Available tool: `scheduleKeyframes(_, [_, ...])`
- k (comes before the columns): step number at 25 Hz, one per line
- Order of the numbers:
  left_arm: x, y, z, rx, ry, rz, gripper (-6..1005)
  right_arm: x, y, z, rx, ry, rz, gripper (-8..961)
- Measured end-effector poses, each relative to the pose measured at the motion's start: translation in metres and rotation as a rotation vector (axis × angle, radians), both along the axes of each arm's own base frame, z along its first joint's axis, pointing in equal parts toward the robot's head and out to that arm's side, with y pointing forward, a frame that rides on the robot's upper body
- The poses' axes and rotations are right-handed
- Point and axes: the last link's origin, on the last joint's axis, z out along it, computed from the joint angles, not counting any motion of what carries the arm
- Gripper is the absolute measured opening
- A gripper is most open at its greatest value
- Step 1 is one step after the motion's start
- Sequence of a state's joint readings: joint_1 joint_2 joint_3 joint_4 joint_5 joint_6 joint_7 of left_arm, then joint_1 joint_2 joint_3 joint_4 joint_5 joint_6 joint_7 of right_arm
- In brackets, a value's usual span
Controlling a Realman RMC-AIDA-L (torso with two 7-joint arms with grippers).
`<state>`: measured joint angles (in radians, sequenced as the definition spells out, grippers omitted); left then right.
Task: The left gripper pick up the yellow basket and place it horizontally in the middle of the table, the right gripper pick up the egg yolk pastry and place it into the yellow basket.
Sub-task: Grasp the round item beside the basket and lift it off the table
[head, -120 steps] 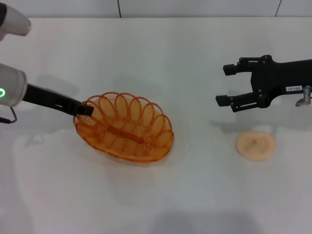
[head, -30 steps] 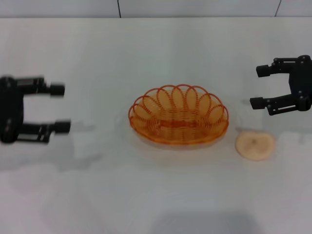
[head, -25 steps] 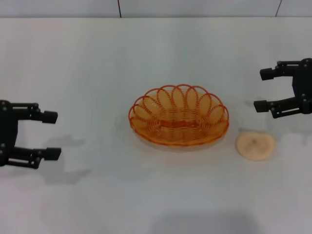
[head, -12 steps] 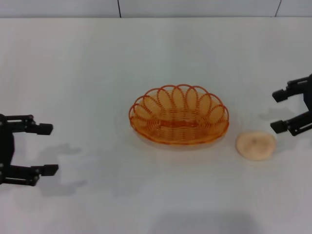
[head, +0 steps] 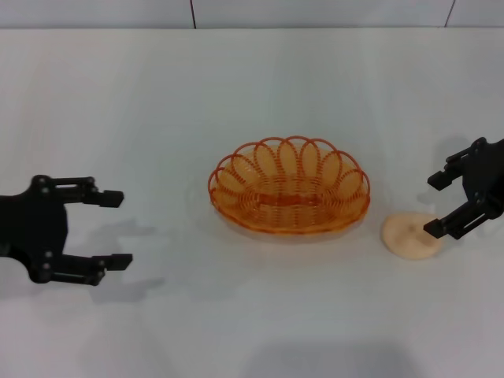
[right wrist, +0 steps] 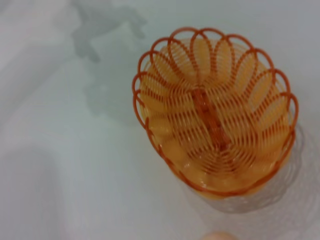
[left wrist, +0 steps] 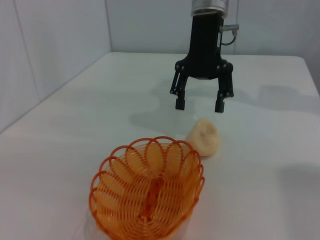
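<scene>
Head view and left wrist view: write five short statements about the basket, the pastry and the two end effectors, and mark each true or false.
1. The oval orange wire-like basket lies flat on the white tabletop with nothing in it. True.
2. The small round pale beige pastry sits inside the basket. False: it lies on the table beside the basket, on the robot's right.
3. The right end effector is open, over the pastry. True; the left wrist view shows its fingers spread just above the pastry.
4. The left end effector grips the basket's rim. False: it is open and well clear of the basket, on the robot's left.
5. The basket stands tipped on its side. False: it rests on its base, opening upward.
</scene>
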<state>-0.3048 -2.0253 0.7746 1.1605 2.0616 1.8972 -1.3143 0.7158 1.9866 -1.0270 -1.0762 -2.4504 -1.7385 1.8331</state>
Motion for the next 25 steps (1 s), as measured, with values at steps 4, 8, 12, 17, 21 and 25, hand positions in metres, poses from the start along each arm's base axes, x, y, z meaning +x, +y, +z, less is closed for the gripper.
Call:
scheduleKeyframes(4, [0.004, 0.006, -0.011, -0.035, 0.012, -0.004, 799, -0.001, 0.001, -0.009, -0.004, -0.027, 0.002, 845])
scheduleKeyframes(8, [0.008, 0.006, -0.018, -0.053, 0.018, -0.023, 799, 0.002, 0.003, -0.014, -0.004, -0.035, -0.017, 841])
scheduleKeyframes(12, [0.007, 0.003, -0.021, -0.051, 0.017, -0.043, 798, 0.006, 0.002, -0.018, -0.014, -0.049, -0.027, 835])
scheduleKeyframes(17, [0.004, -0.002, -0.025, -0.032, 0.008, -0.044, 798, 0.009, 0.002, -0.02, -0.012, -0.066, -0.026, 753])
scheduleKeyframes(21, [0.0, -0.003, -0.028, -0.022, 0.011, -0.036, 798, 0.01, 0.002, -0.023, -0.017, -0.071, -0.029, 626])
scheduleKeyframes(25, [0.0, -0.002, -0.029, -0.022, 0.013, -0.036, 798, 0.01, 0.003, -0.023, -0.011, -0.071, -0.027, 434])
